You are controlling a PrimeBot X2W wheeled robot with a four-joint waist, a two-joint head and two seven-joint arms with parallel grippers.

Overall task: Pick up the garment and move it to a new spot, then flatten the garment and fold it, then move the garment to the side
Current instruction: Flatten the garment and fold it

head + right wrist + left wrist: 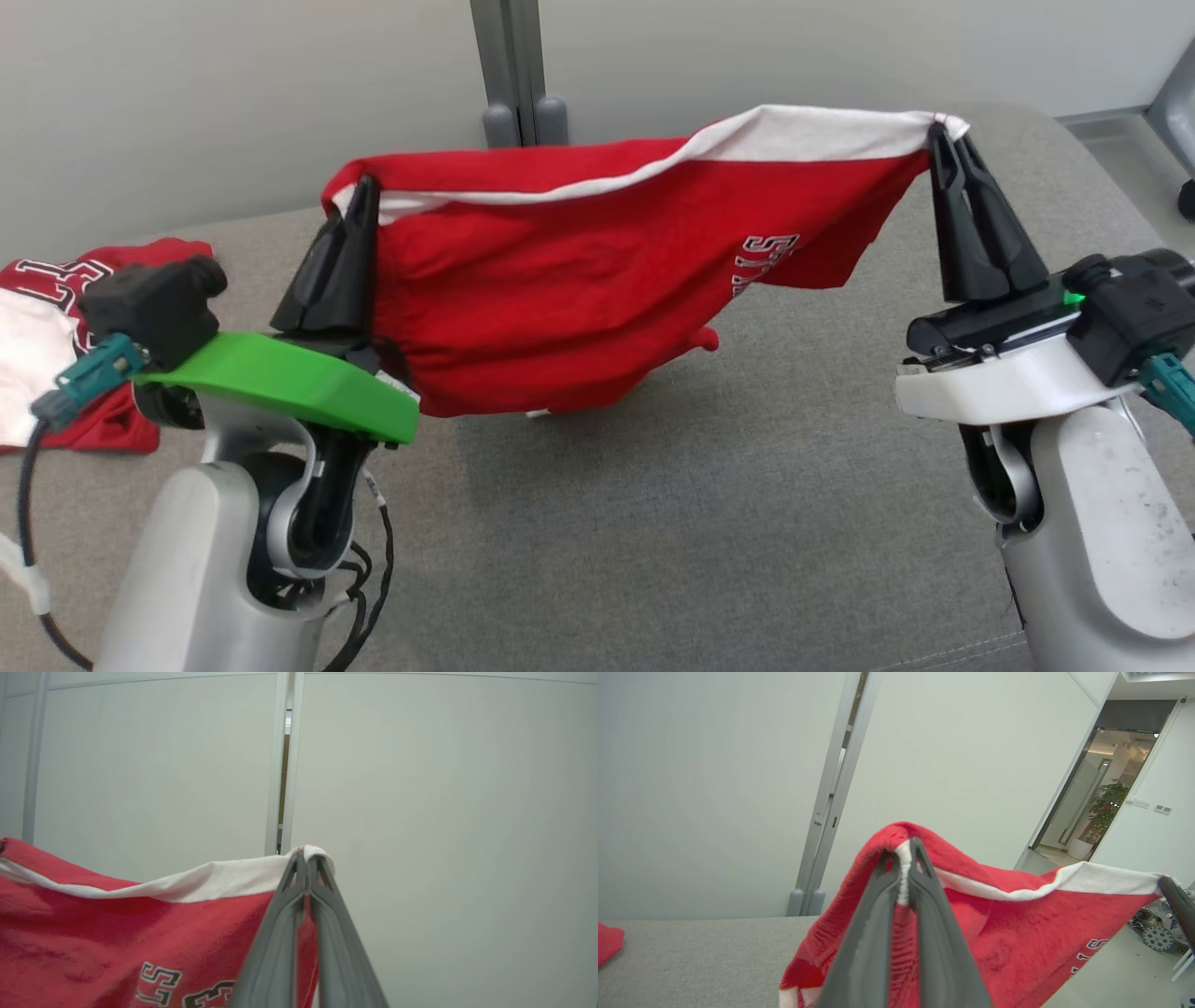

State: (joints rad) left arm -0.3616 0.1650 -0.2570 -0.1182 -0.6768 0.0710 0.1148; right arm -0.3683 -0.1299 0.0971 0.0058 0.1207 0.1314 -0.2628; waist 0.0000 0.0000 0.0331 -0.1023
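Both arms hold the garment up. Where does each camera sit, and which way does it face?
Head view: on the head, looking forward and down at the grey surface; both forearms show, left gripper and right gripper shut on the red garment between them.
Left wrist view: on the left wrist, facing the wall and a doorway; its fingers clamp the white edge.
Right wrist view: on the right wrist, facing the wall; its fingers pinch the edge's end.
Shared: both wrist views show the edge and metal post.

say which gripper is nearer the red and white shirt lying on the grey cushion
Left. The left gripper is just right of the lying red and white shirt; the right gripper is at the far end of the hanging red garment.
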